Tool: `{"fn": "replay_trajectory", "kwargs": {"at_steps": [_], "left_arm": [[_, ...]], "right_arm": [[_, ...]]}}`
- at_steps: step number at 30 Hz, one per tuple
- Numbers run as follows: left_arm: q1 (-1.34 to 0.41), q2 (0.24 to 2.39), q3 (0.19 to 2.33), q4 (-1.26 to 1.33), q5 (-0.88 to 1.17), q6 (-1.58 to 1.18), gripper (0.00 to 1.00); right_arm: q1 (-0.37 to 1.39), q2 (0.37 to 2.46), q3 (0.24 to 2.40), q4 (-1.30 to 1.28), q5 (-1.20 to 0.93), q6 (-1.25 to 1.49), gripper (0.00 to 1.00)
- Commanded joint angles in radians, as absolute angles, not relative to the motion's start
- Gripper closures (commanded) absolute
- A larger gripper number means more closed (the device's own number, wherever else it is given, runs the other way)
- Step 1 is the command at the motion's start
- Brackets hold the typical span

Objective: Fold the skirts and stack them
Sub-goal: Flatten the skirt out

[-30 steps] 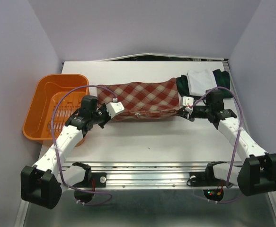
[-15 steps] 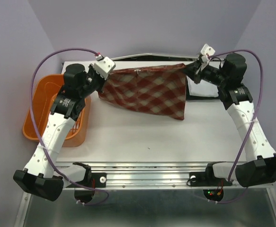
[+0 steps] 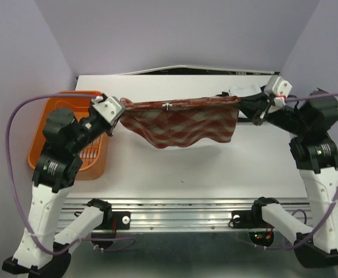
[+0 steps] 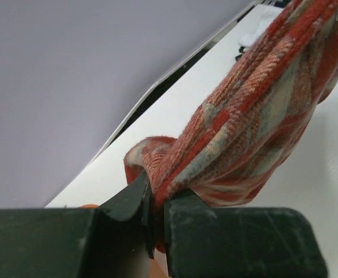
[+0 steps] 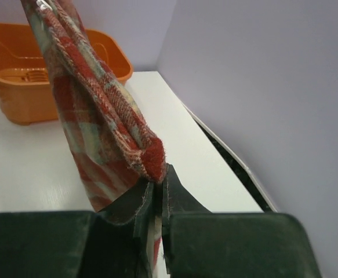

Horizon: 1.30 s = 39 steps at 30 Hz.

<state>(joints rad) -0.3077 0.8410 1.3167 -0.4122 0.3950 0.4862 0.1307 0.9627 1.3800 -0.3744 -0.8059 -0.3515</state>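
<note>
The red-and-tan plaid skirt (image 3: 183,123) hangs in the air above the white table (image 3: 174,168), stretched between both grippers. My left gripper (image 3: 120,107) is shut on its left corner; in the left wrist view the cloth (image 4: 244,127) is pinched between the jaws (image 4: 156,200). My right gripper (image 3: 242,104) is shut on its right corner; the right wrist view shows the skirt's edge (image 5: 99,98) clamped at the gripper (image 5: 159,185). A bit of white cloth (image 3: 244,88) shows behind the right gripper; the dark plaid skirt is hidden.
An orange plastic basket (image 3: 70,136) stands at the table's left edge, under the left arm; it also shows in the right wrist view (image 5: 29,75). Lilac walls close in the sides and back. A dark gap runs along the table's back edge (image 3: 203,72).
Both grippers have lifted the red-and-tan skirt off the table and drawn it higher; it now hangs sagging between them, held by its top edge.
</note>
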Motion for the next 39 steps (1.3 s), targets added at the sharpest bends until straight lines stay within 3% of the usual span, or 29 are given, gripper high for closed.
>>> {"fn": "replay_trajectory", "kwargs": {"at_steps": [1, 5, 10, 11, 16, 18, 20, 21, 22, 23, 27, 35, 38, 39], "left_arm": [[-0.239, 0.683, 1.354, -0.487, 0.221, 0.505, 1.00], [-0.239, 0.707, 1.407, -0.569, 0.213, 0.489, 1.00], [-0.239, 0.799, 1.375, -0.569, 0.178, 0.497, 0.99], [-0.241, 0.843, 1.359, -0.536, 0.173, 0.488, 0.92], [-0.241, 1.126, 1.315, -0.376, 0.129, 0.437, 0.77], [-0.241, 1.309, 1.365, -0.347, 0.098, 0.414, 0.57], [-0.239, 1.441, 1.445, -0.350, 0.068, 0.410, 0.40], [-0.238, 1.501, 1.503, -0.360, 0.054, 0.408, 0.29], [-0.226, 1.596, 1.604, -0.365, 0.046, 0.400, 0.11], [-0.221, 1.639, 1.661, -0.402, 0.040, 0.393, 0.05], [-0.216, 1.694, 1.821, -0.462, 0.064, 0.367, 0.05], [-0.248, 1.473, 1.444, -0.483, 0.175, 0.311, 0.14], [-0.276, 1.401, 1.297, -0.477, 0.204, 0.249, 0.22], [-0.284, 1.391, 1.267, -0.477, 0.206, 0.235, 0.29]], "right_arm": [[0.040, 0.851, 1.405, -0.488, -0.511, -0.425, 0.99], [0.040, 0.857, 1.450, -0.540, -0.480, -0.434, 0.99], [0.040, 1.010, 1.391, -0.479, -0.391, -0.422, 0.99], [0.040, 1.044, 1.358, -0.424, -0.370, -0.417, 0.99], [0.040, 1.297, 1.338, -0.240, -0.342, -0.359, 0.96], [0.040, 1.463, 1.405, -0.206, -0.341, -0.322, 0.56], [0.040, 1.637, 1.545, -0.254, -0.306, -0.298, 0.26], [0.040, 1.690, 1.546, -0.287, -0.284, -0.279, 0.20], [0.040, 1.731, 1.654, -0.316, -0.266, -0.267, 0.15], [0.040, 1.764, 1.699, -0.371, -0.256, -0.276, 0.12], [0.040, 1.766, 1.741, -0.448, -0.311, -0.331, 0.11], [0.058, 1.669, 1.602, -0.747, -0.454, -0.590, 0.32], [0.081, 1.663, 1.513, -0.842, -0.442, -0.689, 0.37], [0.081, 1.660, 1.455, -0.850, -0.428, -0.712, 0.41]]}}
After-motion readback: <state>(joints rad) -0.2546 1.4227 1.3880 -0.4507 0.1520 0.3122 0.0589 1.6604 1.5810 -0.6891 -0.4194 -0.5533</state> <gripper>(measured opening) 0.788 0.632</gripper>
